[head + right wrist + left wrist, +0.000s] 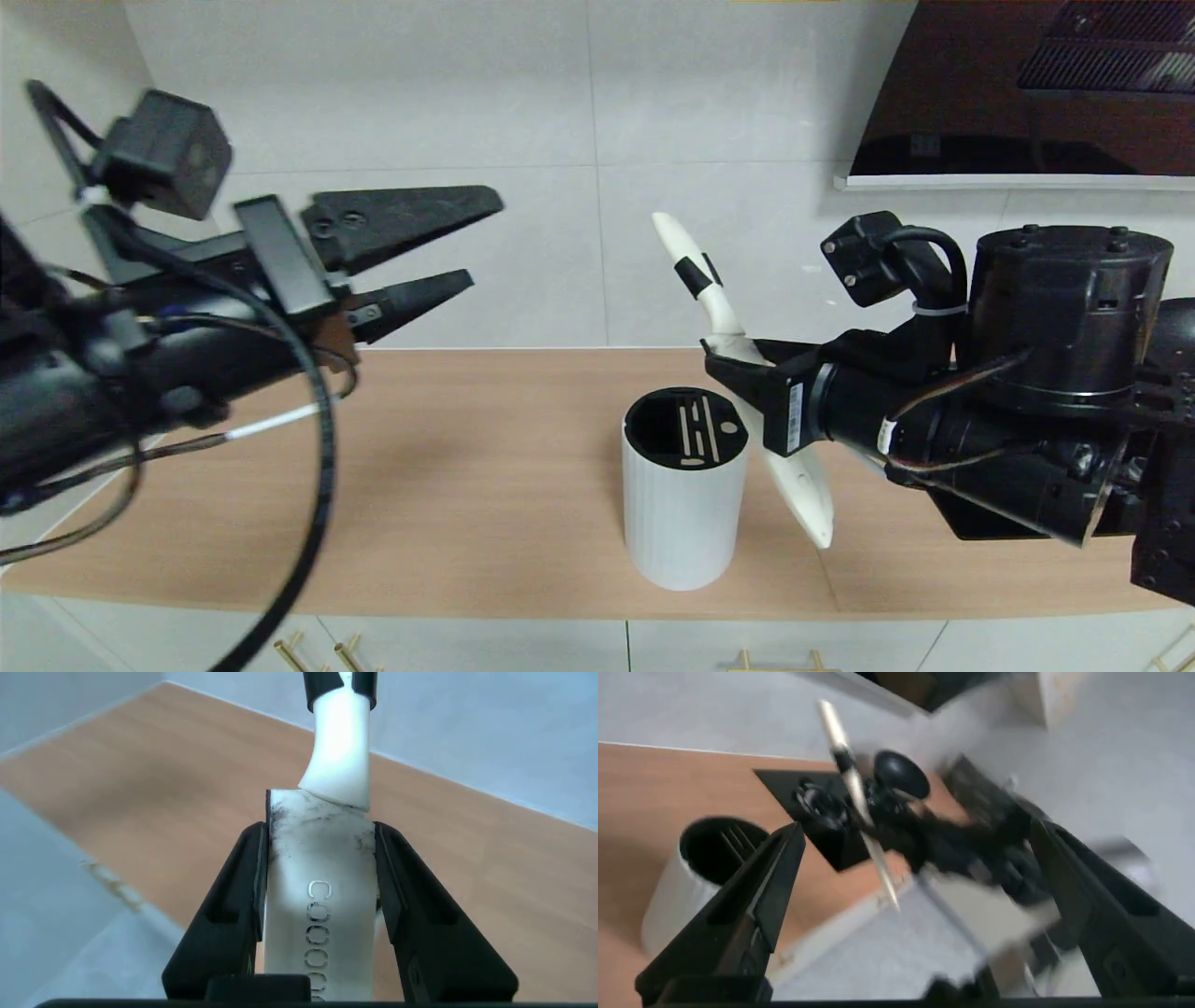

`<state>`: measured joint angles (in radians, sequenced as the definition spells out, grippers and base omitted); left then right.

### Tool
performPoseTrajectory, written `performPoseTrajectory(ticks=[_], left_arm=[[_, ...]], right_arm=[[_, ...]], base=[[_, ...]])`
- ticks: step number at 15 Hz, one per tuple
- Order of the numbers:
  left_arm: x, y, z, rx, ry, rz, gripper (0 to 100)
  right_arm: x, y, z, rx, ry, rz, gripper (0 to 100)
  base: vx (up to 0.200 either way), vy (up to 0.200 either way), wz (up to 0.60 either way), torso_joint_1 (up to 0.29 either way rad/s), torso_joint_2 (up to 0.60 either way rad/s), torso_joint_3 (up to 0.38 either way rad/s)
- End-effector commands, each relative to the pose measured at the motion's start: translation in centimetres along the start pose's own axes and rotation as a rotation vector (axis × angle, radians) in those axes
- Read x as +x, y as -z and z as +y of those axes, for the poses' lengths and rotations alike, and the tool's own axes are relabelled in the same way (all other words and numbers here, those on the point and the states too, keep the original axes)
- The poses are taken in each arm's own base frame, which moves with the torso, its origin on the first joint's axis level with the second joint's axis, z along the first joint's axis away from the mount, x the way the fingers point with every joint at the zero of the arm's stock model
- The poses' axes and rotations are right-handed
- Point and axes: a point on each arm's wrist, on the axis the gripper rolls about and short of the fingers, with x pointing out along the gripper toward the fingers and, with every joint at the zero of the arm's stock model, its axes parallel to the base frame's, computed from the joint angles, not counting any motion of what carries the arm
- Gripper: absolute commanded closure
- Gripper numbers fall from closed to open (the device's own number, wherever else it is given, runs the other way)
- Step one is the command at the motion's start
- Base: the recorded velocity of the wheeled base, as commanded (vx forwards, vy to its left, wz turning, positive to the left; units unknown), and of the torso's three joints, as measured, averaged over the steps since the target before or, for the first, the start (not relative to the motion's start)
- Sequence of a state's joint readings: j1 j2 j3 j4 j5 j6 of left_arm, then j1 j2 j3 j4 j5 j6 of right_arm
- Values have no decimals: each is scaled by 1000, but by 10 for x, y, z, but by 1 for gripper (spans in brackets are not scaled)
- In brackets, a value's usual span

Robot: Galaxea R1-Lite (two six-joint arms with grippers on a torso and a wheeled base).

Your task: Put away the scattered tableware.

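A white spatula-like utensil [724,327] with a black band on its handle is held in the air, tilted, by my right gripper [747,369], which is shut on its middle. Its blade end hangs just right of a white ribbed holder [684,504] with a black slotted top, standing on the wooden counter [467,485]. In the right wrist view the utensil [322,882] sits clamped between the black fingers [229,905]. My left gripper [439,243] is raised high at the left, open and empty. The left wrist view shows the utensil [859,812] and the holder [701,877] farther off.
A dark range hood [1027,93] hangs at the upper right against the tiled wall. A black flat object [980,523] lies on the counter under my right arm. Cabinet fronts with brass handles [317,653] run below the counter's front edge.
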<state>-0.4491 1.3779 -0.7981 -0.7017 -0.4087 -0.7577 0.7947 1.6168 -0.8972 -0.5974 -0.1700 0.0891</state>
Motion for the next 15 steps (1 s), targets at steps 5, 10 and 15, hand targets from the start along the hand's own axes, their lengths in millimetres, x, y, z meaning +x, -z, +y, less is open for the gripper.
performPoseTrajectory(ticks=[5, 10, 15], left_arm=[[75, 64, 27, -53, -51, 34, 0], [90, 78, 25, -44, -78, 9, 0], [92, 78, 25, -43, -86, -5, 0]], right_arm=[[-3, 7, 22, -7, -54, 20, 100], [-6, 12, 34, -11, -97, 35, 100], [-7, 16, 38, -16, -111, 47, 100]], base=[[0, 0, 0, 0, 0, 0], [0, 0, 0, 0, 0, 0], [0, 0, 0, 0, 0, 0]])
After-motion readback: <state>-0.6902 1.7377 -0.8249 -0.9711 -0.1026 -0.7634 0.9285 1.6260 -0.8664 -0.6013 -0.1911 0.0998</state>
